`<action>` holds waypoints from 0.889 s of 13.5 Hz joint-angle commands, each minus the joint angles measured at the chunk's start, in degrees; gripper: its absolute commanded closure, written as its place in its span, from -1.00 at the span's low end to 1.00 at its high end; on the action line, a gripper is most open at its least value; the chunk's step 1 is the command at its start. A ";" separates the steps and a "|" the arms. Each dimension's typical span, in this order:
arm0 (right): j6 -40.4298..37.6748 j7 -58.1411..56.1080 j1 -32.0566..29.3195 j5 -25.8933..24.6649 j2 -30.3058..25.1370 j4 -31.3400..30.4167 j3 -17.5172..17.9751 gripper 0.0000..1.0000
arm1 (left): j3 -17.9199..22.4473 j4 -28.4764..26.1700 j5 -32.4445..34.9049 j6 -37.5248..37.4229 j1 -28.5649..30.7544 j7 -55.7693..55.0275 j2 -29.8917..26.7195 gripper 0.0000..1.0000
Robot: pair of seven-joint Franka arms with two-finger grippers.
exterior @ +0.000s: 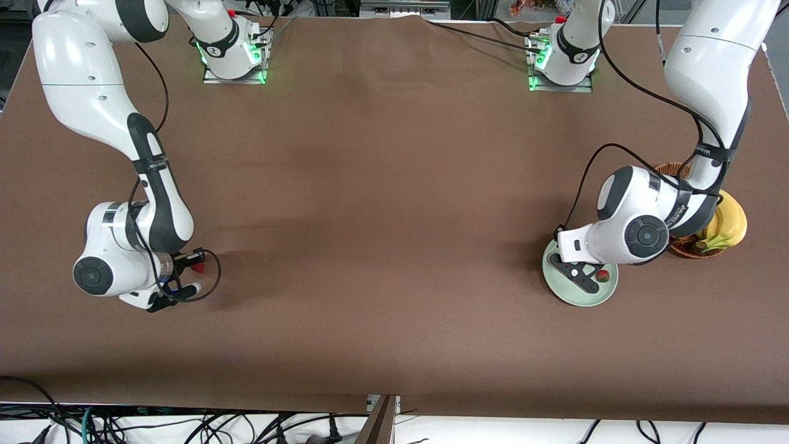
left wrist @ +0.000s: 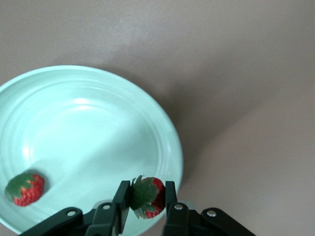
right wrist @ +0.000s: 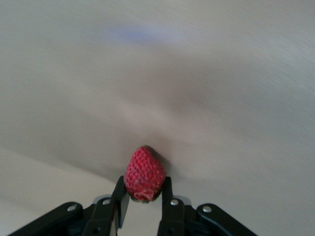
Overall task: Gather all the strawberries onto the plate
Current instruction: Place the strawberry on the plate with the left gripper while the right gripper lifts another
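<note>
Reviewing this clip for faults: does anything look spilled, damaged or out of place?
Nothing stands out. One strawberry lies in the plate; the left gripper holds another over it; the right gripper grips the third at its end of the table.

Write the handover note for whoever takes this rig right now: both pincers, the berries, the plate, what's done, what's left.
Left pincer: shut on a strawberry, over the rim of the plate.
Right pincer: shut on another strawberry, low at the right arm's end of the table.
Plate: at the left arm's end, beside the basket holding a banana.
Done: one strawberry lies in the plate.
Left: release the left arm's berry into the plate, then carry the right arm's berry across and drop it in.
</note>
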 commanded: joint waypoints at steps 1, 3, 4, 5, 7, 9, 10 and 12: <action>-0.26 6.03 0.96 2.82 -1.49 -0.40 4.56 1.00 | -0.69 -0.88 1.54 1.57 2.59 2.61 0.56 0.76; 1.05 13.76 2.88 4.76 -1.49 -0.31 7.98 1.00 | -0.69 -0.88 1.54 1.66 3.29 3.13 0.65 0.68; 2.98 18.93 4.72 5.02 -1.49 -0.31 9.13 1.00 | -0.69 -0.88 1.54 1.66 3.47 3.57 0.73 0.54; 5.08 25.60 7.52 5.03 -1.49 -0.22 10.27 1.00 | -0.69 -0.88 1.54 1.57 3.56 3.57 0.74 -0.10; 11.39 41.58 13.93 5.64 -0.44 1.61 11.15 1.00 | -0.78 -0.80 1.45 1.05 3.64 3.31 0.21 -1.00; 21.75 53.47 20.70 6.61 1.40 2.85 11.78 1.00 | -0.78 -0.62 1.36 0.78 3.99 3.31 -0.05 -1.00; 25.20 57.44 22.73 6.61 2.19 3.03 11.95 1.00 | -0.78 -0.45 1.36 0.69 4.00 2.96 -0.32 -1.00; 29.25 63.95 27.30 6.61 3.08 3.21 12.04 1.00 | -1.21 -0.01 0.66 -1.49 3.91 2.43 -2.42 -1.00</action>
